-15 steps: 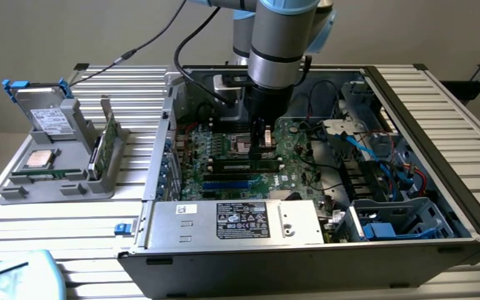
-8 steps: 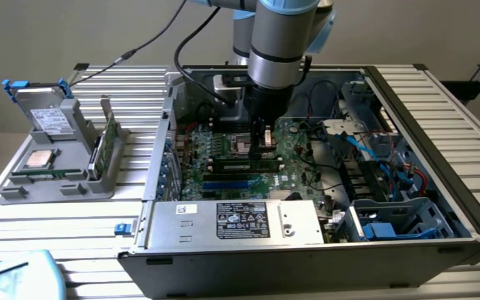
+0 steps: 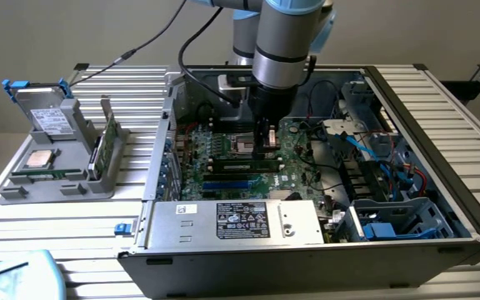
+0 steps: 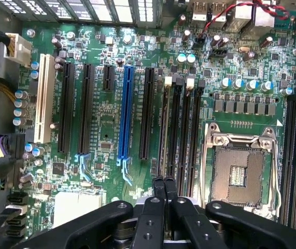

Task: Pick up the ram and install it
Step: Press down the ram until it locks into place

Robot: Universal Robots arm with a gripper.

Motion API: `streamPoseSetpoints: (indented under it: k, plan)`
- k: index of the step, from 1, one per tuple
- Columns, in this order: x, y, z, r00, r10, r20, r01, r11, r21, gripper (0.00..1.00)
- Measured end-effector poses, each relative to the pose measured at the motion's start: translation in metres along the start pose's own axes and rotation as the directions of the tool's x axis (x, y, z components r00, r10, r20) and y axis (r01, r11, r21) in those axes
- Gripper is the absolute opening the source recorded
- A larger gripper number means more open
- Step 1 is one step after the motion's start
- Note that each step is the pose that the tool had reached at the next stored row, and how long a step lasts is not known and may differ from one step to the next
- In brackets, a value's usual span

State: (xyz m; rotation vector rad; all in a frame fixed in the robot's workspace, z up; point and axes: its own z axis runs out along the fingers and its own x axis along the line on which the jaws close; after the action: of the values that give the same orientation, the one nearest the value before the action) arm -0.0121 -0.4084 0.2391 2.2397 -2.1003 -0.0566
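Note:
My gripper (image 3: 265,150) reaches down into the open computer case (image 3: 440,125), over the big green motherboard (image 4: 106,119). Its two black fingers (image 4: 158,194) are pressed together, shut with nothing between them. The tips hover over the row of black memory slots (image 4: 181,129) beside the empty processor socket (image 4: 238,171). In the exterior view the ram (image 3: 242,166) shows as a long, narrow dark stick lying along a slot just in front of the gripper. I cannot tell whether the tips touch it.
A grey holder (image 3: 52,181) on the exterior view's left carries a hard drive (image 3: 48,115), a square processor chip (image 3: 40,159) and a thin green board on edge (image 3: 98,153). A silver power supply (image 3: 235,222) fills the case front; blue cables (image 3: 374,156) lie to the right.

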Motion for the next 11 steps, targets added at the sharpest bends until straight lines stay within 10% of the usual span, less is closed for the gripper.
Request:
streamPoseSetpoints:
  k: [11]
  plan:
    - [0.0004, -0.0122, 0.0031, 1.0, 0.0, -0.0001, 0.0, 1.0, 0.0018, 0.1]
